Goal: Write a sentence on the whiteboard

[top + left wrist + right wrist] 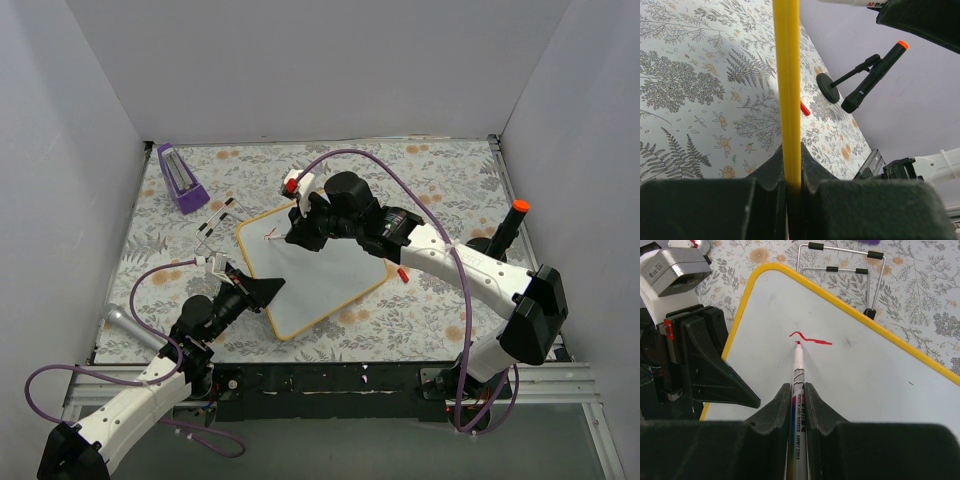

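Marker tip on the whiteboard
Right gripper clamped on the marker, whose tip touches the board just ahead, at a red stroke. Left gripper is closed on the board's yellow edge.

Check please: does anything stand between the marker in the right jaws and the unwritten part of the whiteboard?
Nothing visible does. The marker tip touches the whiteboard at the red stroke, and the white surface beside it is bare. The left gripper clamps only the yellow frame.
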`<state>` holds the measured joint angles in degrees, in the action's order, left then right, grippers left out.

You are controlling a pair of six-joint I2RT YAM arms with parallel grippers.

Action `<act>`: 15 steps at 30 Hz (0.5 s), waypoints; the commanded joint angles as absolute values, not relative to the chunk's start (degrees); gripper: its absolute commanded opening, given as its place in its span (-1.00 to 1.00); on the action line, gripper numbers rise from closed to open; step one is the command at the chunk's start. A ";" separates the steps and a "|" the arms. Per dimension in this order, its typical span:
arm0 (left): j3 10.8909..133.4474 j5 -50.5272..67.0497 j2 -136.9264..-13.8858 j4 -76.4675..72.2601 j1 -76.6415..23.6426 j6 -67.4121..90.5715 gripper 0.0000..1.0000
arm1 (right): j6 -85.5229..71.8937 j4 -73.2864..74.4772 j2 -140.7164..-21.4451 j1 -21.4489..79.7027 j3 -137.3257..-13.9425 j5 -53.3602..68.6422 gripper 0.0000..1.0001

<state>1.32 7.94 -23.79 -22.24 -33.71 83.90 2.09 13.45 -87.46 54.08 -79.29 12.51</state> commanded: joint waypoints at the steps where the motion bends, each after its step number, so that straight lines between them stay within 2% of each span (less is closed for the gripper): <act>1: 3.16 9.05 -22.41 -30.06 -33.66 83.41 -1.00 | 2.98 11.69 -86.84 54.14 -80.42 12.92 -0.97; 15: 2.81 8.96 -22.15 -29.97 -33.66 83.41 -1.00 | 4.92 13.18 -82.36 54.23 -71.55 17.93 -0.97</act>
<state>1.32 7.94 -23.79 -22.22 -33.71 83.96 3.73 13.52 -84.64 54.08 -73.69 15.57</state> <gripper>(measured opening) 0.039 0.197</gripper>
